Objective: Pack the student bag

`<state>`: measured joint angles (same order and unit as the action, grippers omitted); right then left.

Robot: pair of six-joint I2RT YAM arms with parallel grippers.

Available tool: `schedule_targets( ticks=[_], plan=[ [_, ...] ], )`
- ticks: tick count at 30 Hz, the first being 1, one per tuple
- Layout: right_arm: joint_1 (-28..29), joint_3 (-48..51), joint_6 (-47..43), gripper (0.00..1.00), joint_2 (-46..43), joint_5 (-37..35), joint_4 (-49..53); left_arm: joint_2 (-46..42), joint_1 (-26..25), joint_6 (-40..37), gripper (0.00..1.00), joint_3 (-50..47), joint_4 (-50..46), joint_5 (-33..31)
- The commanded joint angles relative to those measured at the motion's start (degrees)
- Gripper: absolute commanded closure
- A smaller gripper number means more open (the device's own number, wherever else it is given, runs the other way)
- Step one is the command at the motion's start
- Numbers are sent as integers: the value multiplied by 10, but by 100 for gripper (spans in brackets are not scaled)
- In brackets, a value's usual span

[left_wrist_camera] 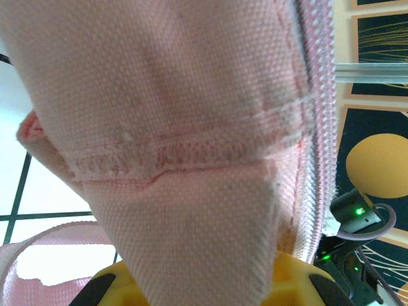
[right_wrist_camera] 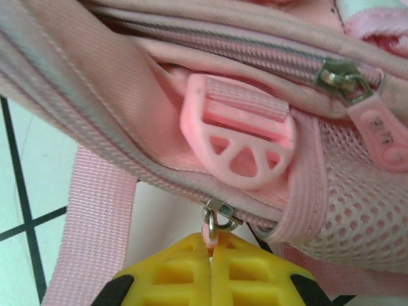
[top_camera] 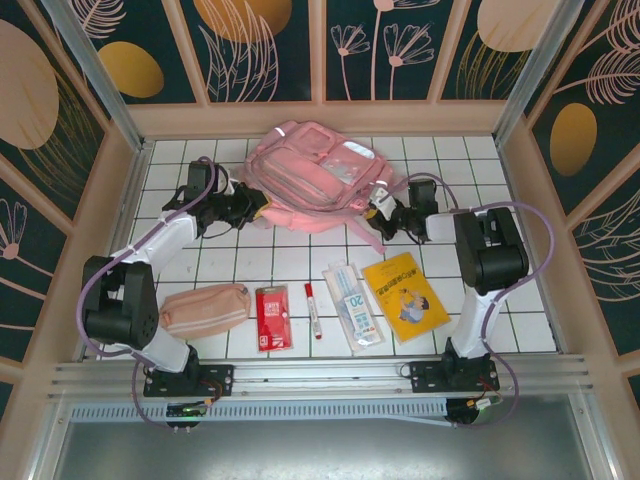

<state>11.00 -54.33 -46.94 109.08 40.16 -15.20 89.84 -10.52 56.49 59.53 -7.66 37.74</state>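
Student bag (top_camera: 315, 175) packing looked barely begun. The right gripper (right_wrist_camera: 212, 245) had its yellow fingers pressed together on a small zipper pull (right_wrist_camera: 210, 234). Just above that sat a pink strap buckle (right_wrist_camera: 239, 143), with mesh to its right. The left gripper (left_wrist_camera: 204, 280) appeared clamped on a fold of the student bag's woven fabric, though the cloth hid the fingertips. The bag lay between the two grippers with no open compartment visible. Well back from both, toward the arm bases, lay a peach pencil pouch (top_camera: 205, 307), a red packet (top_camera: 272, 317), a red marker (top_camera: 312, 308), a clear packet (top_camera: 352, 305) and a yellow book (top_camera: 405, 295). All were unpacked, so opening and every insertion seemed left.
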Motion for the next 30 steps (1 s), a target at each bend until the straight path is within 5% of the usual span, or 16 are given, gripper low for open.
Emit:
schedule_targets(
  ticks=[1,11,20,30],
  plan=[
    [0,-5,-51,100,-29,37,32,-13,-3,20,100,27,40,41],
    [17,3,-90,100,-69,50,67,-17,-2,35,100,19,57,30],
    [97,-63,-160,100,-110,17,228,2,-8,72,100,-9,147,20],
    [222,-102,41,100,-105,26,217,40,-24,50,100,-84,220,-20]
  ],
)
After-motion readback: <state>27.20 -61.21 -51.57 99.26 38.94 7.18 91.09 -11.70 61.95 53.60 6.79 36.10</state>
